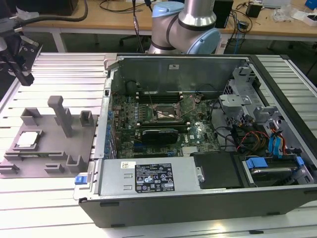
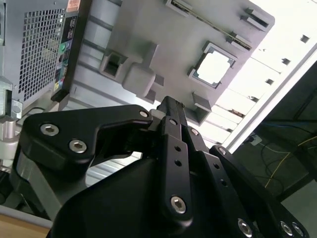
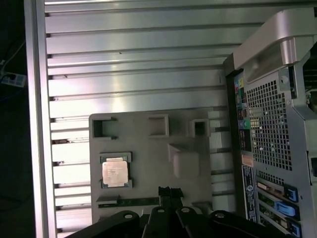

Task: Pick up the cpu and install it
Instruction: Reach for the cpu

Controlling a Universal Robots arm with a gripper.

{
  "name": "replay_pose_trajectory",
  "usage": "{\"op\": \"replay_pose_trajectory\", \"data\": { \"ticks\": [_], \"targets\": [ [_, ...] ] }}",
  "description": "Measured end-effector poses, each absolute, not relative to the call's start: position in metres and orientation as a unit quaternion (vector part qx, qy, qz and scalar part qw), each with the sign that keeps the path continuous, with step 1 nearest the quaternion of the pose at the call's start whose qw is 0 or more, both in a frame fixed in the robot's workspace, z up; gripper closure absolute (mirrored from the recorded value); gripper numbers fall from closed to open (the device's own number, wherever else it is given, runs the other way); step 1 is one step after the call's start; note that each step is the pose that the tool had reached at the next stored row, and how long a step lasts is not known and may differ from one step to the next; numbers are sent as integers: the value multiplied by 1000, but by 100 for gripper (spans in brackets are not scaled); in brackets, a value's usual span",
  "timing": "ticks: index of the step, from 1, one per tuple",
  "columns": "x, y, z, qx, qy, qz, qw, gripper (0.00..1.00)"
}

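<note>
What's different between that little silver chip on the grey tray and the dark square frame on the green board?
The cpu has a pale silvery top; the socket is dark and metal-framed. The cpu lies in the grey tray outside the computer case; the socket sits on the green board inside it. Both are square and lie flat.

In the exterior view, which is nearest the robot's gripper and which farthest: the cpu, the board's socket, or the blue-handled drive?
Measured from the gripper, at the exterior view's left:
1. cpu, on the grey tray, on the same left side.
2. socket, in the middle of the green board inside the case.
3. blue-handled drive, at the case's far right.
</note>
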State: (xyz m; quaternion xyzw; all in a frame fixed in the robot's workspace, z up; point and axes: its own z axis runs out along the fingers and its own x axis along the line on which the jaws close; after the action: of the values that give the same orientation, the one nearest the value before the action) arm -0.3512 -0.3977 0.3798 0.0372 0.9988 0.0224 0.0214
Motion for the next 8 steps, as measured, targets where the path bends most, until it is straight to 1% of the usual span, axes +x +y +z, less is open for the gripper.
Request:
{"op": "replay_pose_trajectory", "data": {
  "ticks": [8],
  "targets": [
    [-364, -397, 369, 37, 999, 22, 21, 89]
  ]
}}
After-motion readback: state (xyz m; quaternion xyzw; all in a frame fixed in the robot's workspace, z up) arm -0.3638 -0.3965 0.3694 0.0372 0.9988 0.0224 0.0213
